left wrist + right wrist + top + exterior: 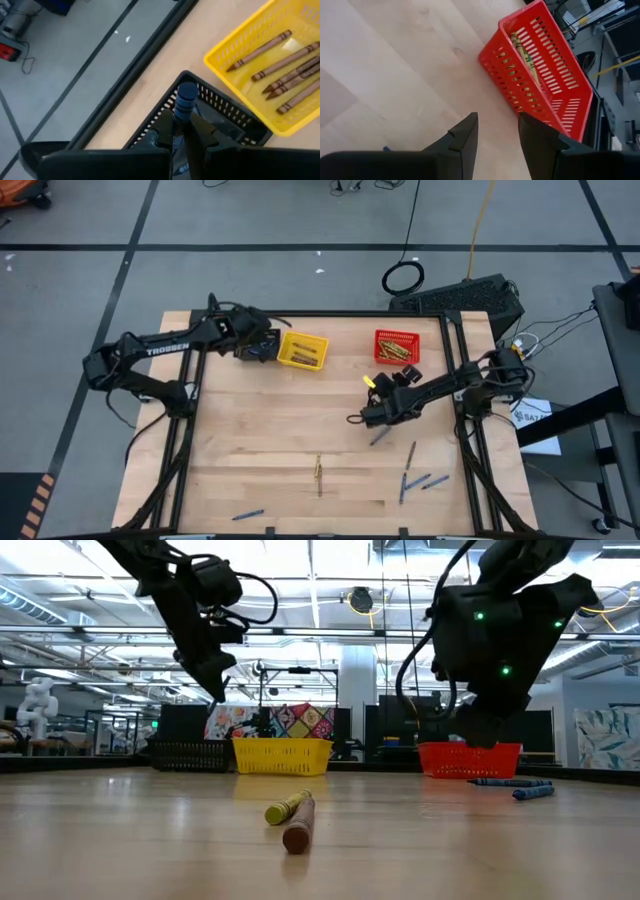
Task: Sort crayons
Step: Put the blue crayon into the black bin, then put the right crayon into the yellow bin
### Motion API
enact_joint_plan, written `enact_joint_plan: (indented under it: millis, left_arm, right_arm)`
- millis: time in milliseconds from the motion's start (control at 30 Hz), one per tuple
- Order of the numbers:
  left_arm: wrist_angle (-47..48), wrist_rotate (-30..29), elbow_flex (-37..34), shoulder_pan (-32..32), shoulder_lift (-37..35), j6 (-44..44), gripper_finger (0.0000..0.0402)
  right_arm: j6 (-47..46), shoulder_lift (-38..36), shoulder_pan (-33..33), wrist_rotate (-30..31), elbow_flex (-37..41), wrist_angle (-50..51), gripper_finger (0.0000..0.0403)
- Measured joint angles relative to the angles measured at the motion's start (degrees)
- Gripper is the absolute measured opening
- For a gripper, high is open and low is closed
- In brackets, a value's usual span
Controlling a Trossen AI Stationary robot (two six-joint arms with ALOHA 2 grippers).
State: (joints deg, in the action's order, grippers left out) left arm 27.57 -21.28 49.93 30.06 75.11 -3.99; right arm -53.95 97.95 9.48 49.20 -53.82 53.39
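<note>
A blue crayon [187,97] is clamped upright in the left gripper [181,131] above the black basket [227,116], beside the yellow basket [235,50] of brown crayons [287,75], while the right gripper [497,137] hangs open and empty near the red basket [540,75].

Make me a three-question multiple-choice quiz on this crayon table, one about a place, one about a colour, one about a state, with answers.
1. Where is the left end effector?
A. above the black basket
B. above the red basket
C. at the table's near edge

2. What colour are the crayons in the yellow basket?
A. blue
B. brown
C. green

3. How is the right end effector?
A. shut on a crayon
B. open, empty
C. shut, empty

Answers: 1 A, its wrist view shows black mesh just under the fingers. 2 B, brown sticks lie inside. 3 B, bare table shows between its spread fingers.
</note>
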Motion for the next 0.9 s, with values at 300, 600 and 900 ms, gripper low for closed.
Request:
enact_joint_plan:
  millis: [300, 600, 900]
  left_arm:
    - [1.04, 1.89, -0.02, 0.82, 0.19, -1.31, 0.0018]
    - [4.75, 4.79, -0.02, 0.82, 0.19, -0.94, 0.0061]
    - [7.36, 4.84, -0.02, 0.24, 0.19, 3.43, 0.0095]
  right_arm:
    - [0.67, 0.0, -3.47, -0.39, 0.0, -0.42, 0.0128]
    - [2.42, -0.25, -3.89, -2.93, 0.0, -0.7, 0.0128]
    - [5.61, -4.08, -3.78, -3.0, -0.04, -2.64, 0.0128]
